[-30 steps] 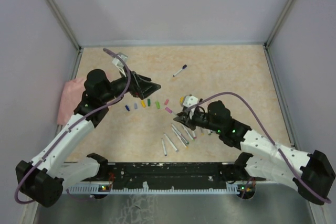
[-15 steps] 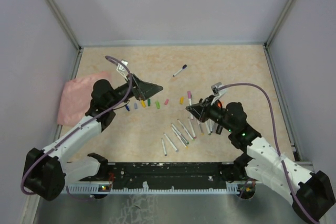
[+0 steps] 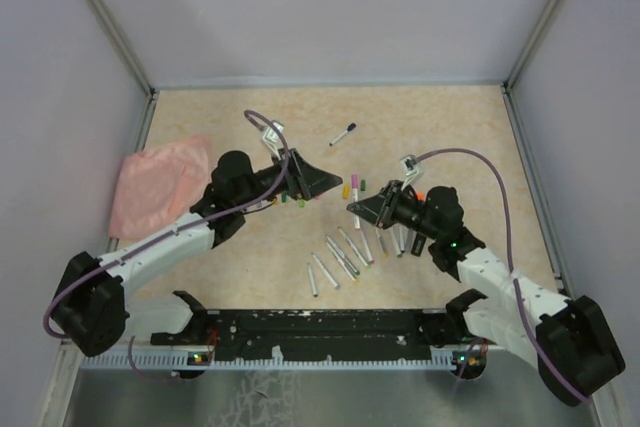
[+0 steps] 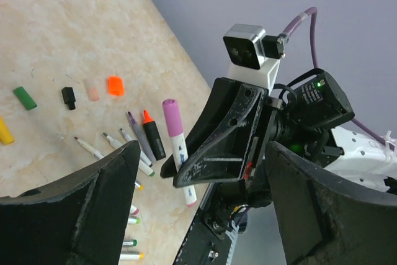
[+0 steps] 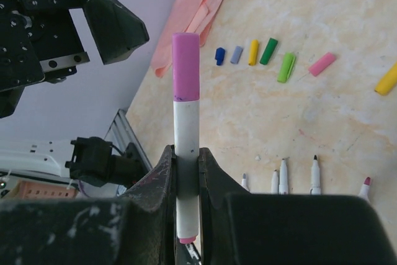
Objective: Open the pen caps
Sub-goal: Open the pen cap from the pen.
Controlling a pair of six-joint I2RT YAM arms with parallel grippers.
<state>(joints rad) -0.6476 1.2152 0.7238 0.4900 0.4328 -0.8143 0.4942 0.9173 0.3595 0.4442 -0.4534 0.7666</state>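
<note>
Clamping a purple-capped pen, the right gripper faced the left gripper, whose jaws stood wide near the cap.

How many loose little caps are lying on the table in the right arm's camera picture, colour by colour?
Blue cap: 1
Pale purple cap: 1
Yellow caps: 2
Dark green cap: 1
Light green cap: 1
Pink cap: 1
Total: 7
Not counted: the magenta cap on the pen in the right pincer.
</note>
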